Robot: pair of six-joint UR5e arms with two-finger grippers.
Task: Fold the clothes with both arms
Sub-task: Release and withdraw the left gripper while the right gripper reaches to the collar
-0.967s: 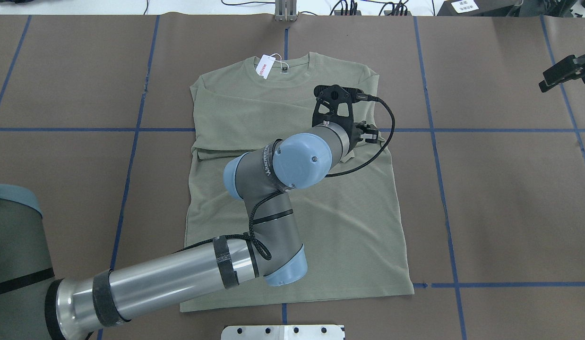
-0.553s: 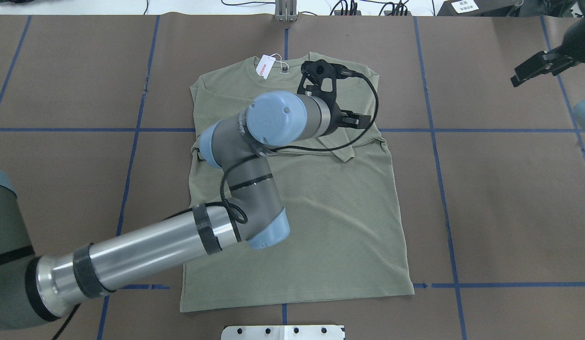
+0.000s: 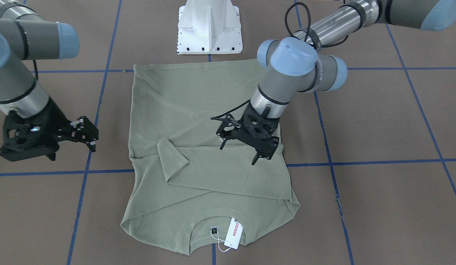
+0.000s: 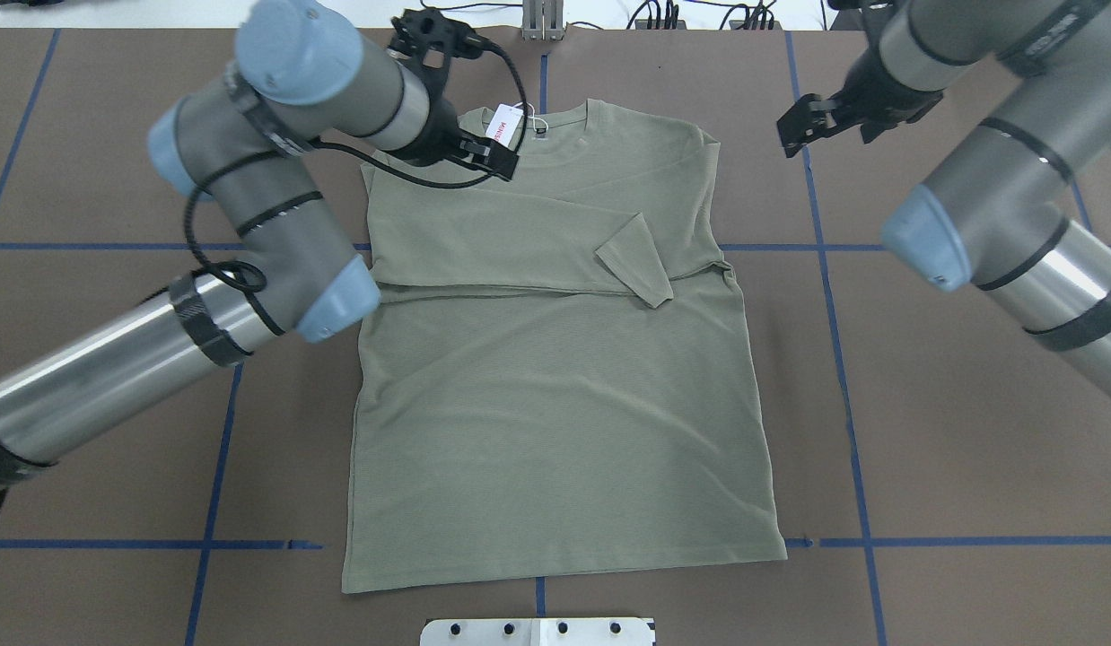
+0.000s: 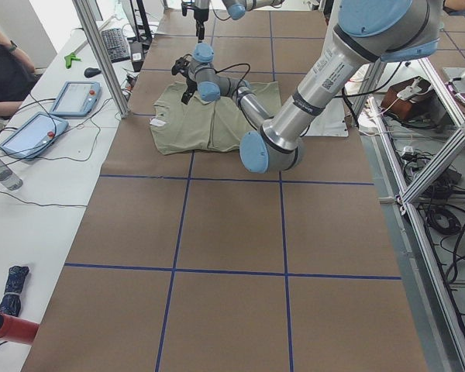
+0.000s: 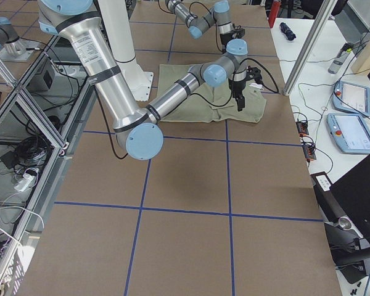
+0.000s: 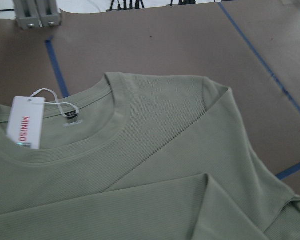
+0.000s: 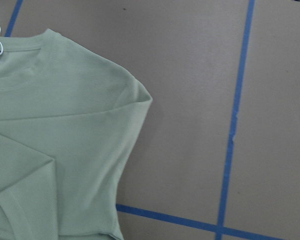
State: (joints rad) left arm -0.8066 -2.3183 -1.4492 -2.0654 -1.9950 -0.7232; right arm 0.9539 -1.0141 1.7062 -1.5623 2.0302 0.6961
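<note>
The green shirt [image 4: 555, 404] lies flat in the middle of the tabletop [image 4: 923, 404], with its neck on the far side from the robot. Both sleeves are folded over the chest, and the top sleeve [image 4: 520, 238] ends near the shirt's right side.

A second ago the left arm [image 4: 259, 206] reached right across the shirt, with the left fingers [image 4: 493, 157] by that sleeve end. Now it has pulled back. The fingers hang above the left shoulder, just beside the tag. They are spread apart and hold nothing. The sleeve stayed where it was.

The right arm [image 4: 995, 188] was far off at the edge. It has come in, and the right fingers [image 4: 793, 126] are near the shirt's right shoulder, over bare tabletop. They look spread too, with nothing in them.

So I think the sleeve fold is nearly done. With one arm at each shoulder, the next job is probably for the right fingers to go to the sleeve end on the chest.

The white tag [image 3: 234, 232] says "MINISO" in red letters. A small black label [image 3: 214, 231] sits inside the collar, too tiny to read.
</note>
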